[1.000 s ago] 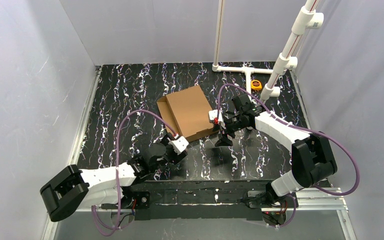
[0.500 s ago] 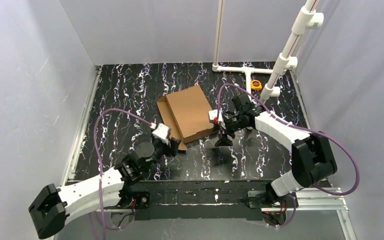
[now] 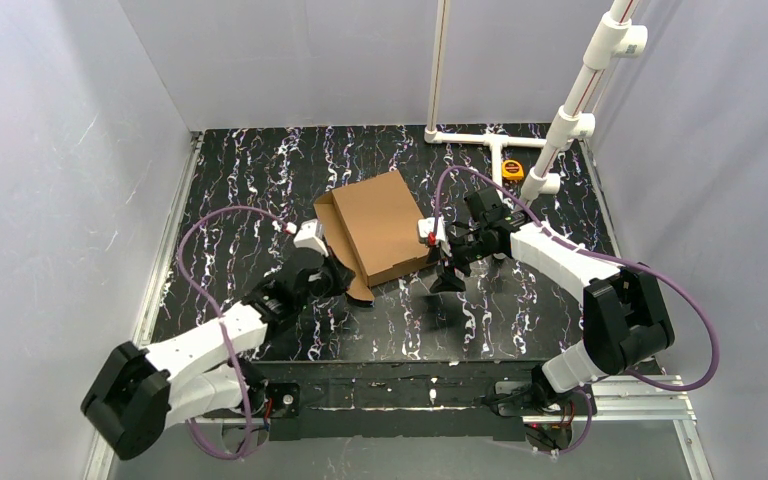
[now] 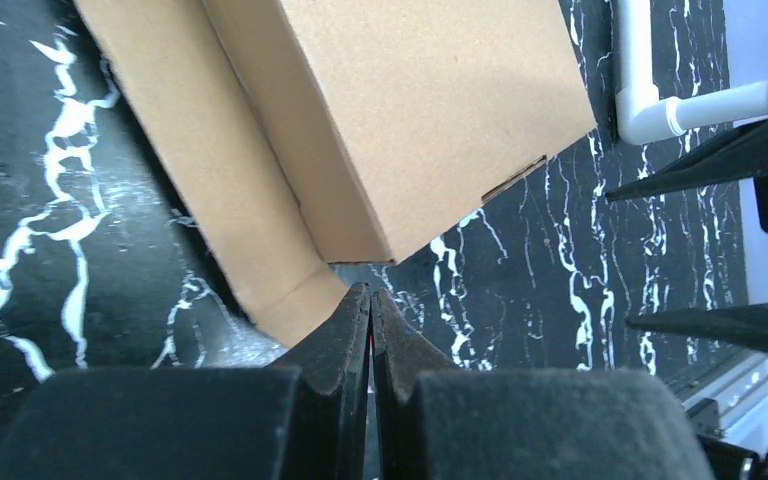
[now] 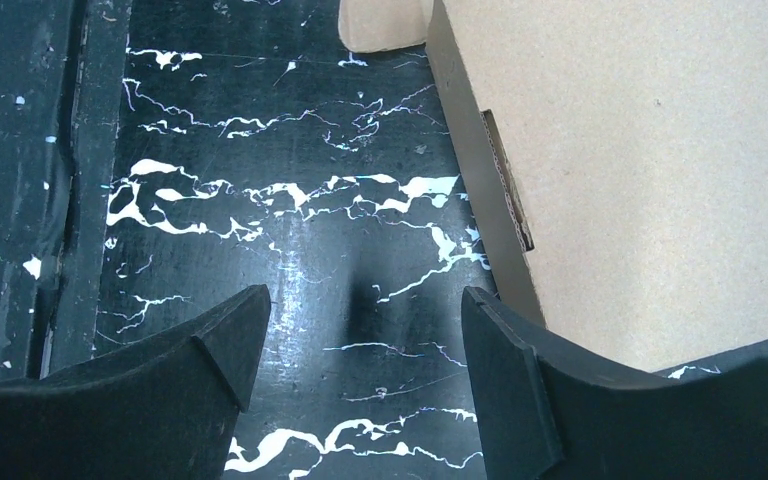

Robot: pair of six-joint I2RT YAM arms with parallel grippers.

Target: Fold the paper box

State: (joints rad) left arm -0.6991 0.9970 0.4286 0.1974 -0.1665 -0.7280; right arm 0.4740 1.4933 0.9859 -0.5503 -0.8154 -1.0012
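Note:
The paper box (image 3: 378,222) is a shallow brown cardboard box lying on the dark marbled table, lid down, with one long flap (image 3: 336,240) spread flat on its left side. My left gripper (image 3: 340,277) is shut with nothing between its fingers. Its tips (image 4: 371,292) sit at the near corner of the box (image 4: 410,110), right beside the rounded end of the flap (image 4: 290,300). My right gripper (image 3: 447,272) stands open just off the box's right near side. In the right wrist view its fingers (image 5: 365,300) straddle bare table, and the box wall (image 5: 490,190) is next to the right finger.
A white PVC pipe frame (image 3: 488,138) stands at the back right, with a yellow tape measure (image 3: 512,168) beside it. White walls enclose the table on the left, back and right. The right gripper's black fingers (image 4: 700,165) show at the edge of the left wrist view.
My left arm has turned its gripper at the box's near left corner, and its jaws have gone from open to shut. The right arm and the box have not moved.

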